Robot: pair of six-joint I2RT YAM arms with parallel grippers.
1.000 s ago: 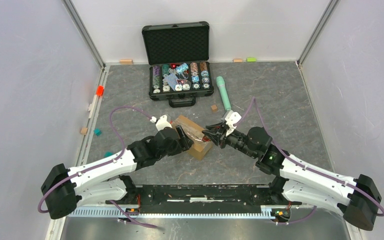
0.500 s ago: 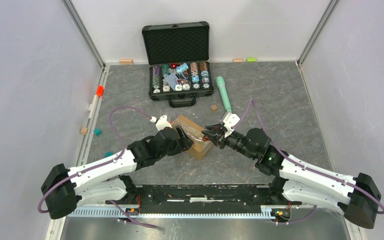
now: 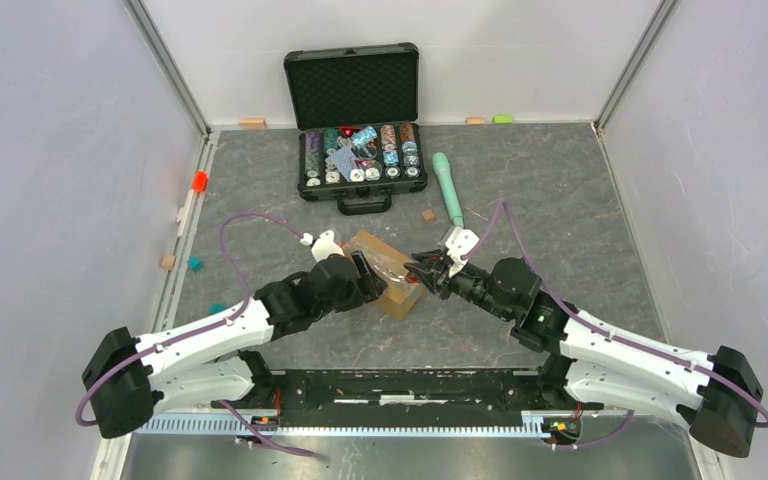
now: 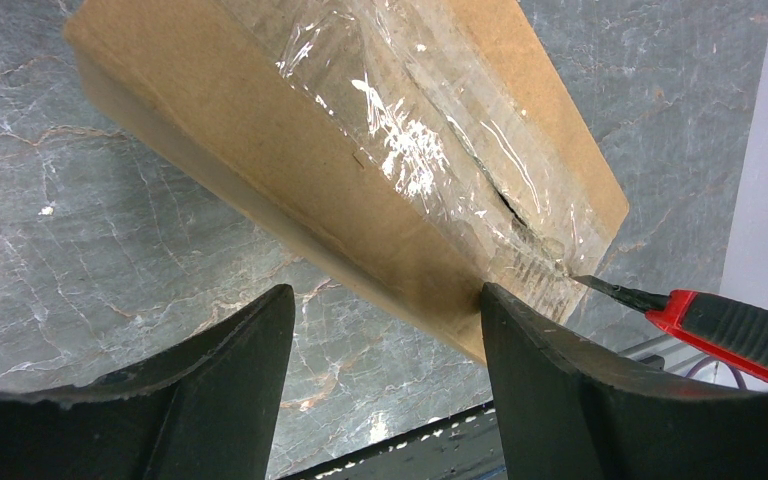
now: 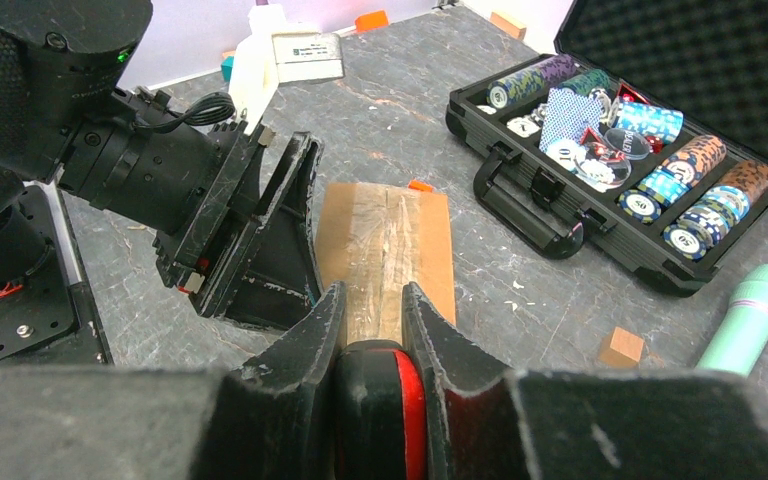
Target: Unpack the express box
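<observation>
The express box [image 3: 378, 252] lay mid-table [image 3: 560, 190], just near of the open poker chip case [image 3: 360, 130]. Your left gripper [image 4: 385, 330] stood spread against its left side. Your right gripper [image 5: 372, 295] clenched a red-and-black utility knife [image 4: 730, 330], blade tip at the taped seam.

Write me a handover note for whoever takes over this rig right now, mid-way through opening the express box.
Left gripper: open, fingers beside the express box; I cannot tell whether they touch it.
Right gripper: shut on a red-and-black utility knife, blade tip at the end of the taped seam.
Box: flat on the table, flaps closed, clear tape on top.
Done: knife placed; a short split seems to show near that end.
Left: slit the tape, open the flaps, empty the box.
</observation>
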